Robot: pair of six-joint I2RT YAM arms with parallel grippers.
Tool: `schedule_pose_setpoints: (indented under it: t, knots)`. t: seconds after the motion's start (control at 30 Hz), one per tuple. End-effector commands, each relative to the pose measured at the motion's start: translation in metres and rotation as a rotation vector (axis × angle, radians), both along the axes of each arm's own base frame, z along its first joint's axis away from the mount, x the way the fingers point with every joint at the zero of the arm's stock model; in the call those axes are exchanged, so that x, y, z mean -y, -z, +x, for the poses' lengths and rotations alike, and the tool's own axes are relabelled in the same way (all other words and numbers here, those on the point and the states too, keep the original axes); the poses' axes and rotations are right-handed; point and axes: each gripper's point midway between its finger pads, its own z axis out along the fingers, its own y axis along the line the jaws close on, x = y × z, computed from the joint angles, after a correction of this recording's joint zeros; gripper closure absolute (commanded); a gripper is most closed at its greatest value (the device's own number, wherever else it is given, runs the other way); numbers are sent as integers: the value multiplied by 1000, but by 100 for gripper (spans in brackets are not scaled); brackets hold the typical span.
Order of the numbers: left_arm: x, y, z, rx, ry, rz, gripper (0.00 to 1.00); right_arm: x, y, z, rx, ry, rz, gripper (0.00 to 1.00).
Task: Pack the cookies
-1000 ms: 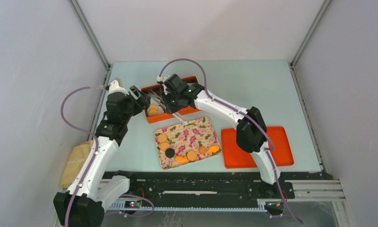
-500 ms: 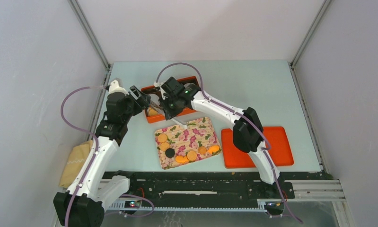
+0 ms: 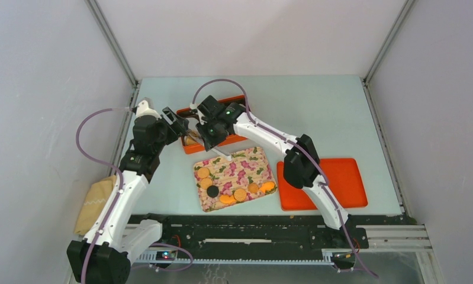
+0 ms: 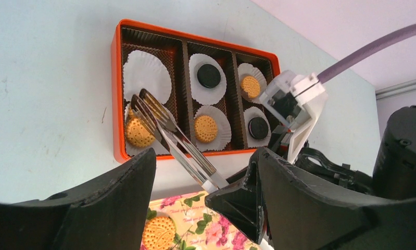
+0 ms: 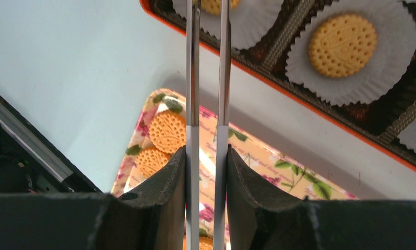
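You have swung the right gripper point(image 5: 206, 156), clamped on the tongs point(image 4: 179, 146), a little toward yourself. Their tips now hover just past a cookie point(image 4: 138, 133) in the box point(image 4: 113, 94), with nothing between them. Your left gripper point(image 3: 176, 125) gapes empty.

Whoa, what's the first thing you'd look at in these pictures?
Probably the shiny metal tongs, squeezed in the right arm's fingers and poking into the orange box of white paper cups, right by a golden cookie. Next comes the flowery tray just in front of that box, with more cookies lying on its near side.
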Motion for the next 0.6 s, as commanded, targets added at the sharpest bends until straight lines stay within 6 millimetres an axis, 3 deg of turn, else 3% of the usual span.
schedule_pose_setpoints:
  t: [0.0,0.2,0.33,0.43,0.57]
  knots:
    - [-1,2,-3,-2,6,8,23,-13,-23,12,14,33,57,100]
    - [-1,6,-5,-11,8,12,23,-13,-29,30,11,80,96,100]
    - [-1,3,-5,-3,9,9,23,-5,-41,39,98,99,100,100]
    - [-2,-2,-6,11,5,12,23,9,-64,47,211,154,124,100]
    - [-3,-4,-7,14,-2,7,23,52,-100,65,349,294,111,100]
